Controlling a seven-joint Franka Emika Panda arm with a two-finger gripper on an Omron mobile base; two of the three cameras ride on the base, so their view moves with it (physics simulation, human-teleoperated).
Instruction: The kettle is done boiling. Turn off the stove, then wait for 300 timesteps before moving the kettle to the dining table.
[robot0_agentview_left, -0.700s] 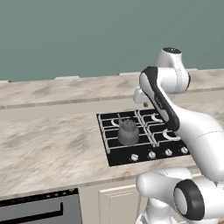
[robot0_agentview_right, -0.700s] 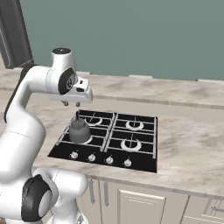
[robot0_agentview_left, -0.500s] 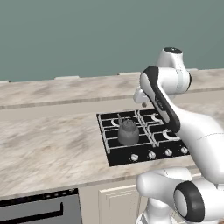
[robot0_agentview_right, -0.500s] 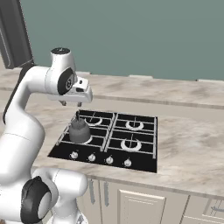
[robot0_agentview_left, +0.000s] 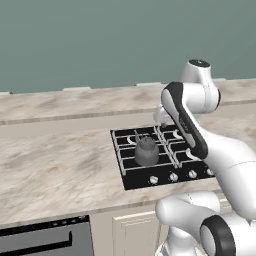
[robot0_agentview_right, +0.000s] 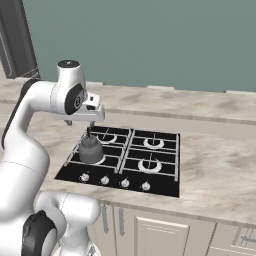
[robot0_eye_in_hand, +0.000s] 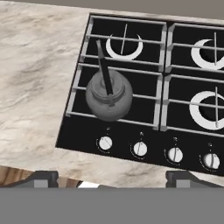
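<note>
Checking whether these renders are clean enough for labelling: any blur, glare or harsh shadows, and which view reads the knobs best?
Left base view: sharp, flat even light, the kettle casts barely any shadow on the stove. Right base view: equally crisp, no glare on the black surface. Hand view: clearest on the four knobs, slight perspective skew, no blur.

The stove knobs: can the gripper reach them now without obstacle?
Probably yes. The open gripper hangs above the stove, its knobs lie bare along the front edge, and the kettle sits behind them.
</note>
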